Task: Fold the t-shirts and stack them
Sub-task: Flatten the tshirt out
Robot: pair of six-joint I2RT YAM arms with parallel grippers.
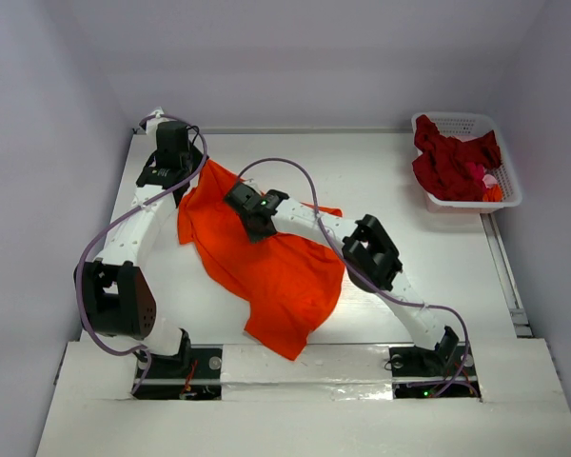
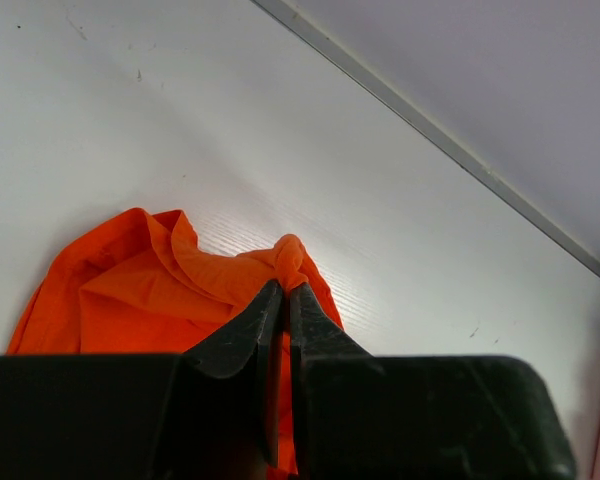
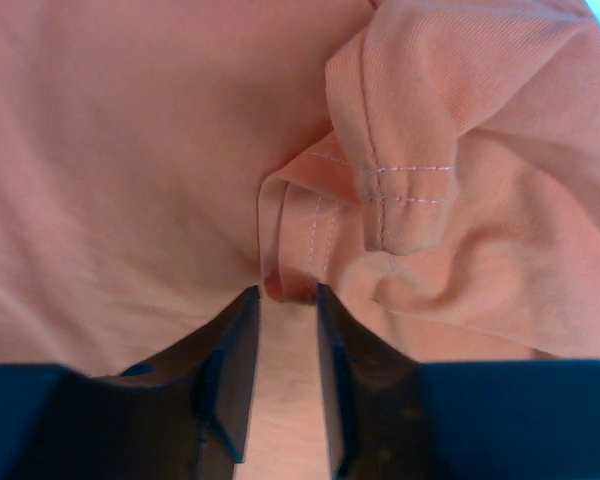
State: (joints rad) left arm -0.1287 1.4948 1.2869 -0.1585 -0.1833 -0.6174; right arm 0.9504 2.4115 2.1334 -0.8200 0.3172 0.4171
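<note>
Top external view: one bright orange cloth t-shirt (image 1: 285,276), crumpled, beneath both claws. Left claw (image 2: 283,290) pinches its bunched edge; right claw (image 3: 287,292), narrowly parted, hem fold at its tips.

L arm (image 1: 133,224): base at bottom left, elbow bent out toward left edge, forearm reaching to upper left of frame. L gripper (image 2: 283,288) points mostly level, tilted a little down, jaws pinched tight on a fold of orange t-shirt (image 2: 130,290). R arm (image 1: 414,309): from bottom right, stretched diagonally to frame centre, wrist tipped down. R gripper (image 3: 287,295): jaws apart w/ narrow gap, tips at the cloth.
</note>
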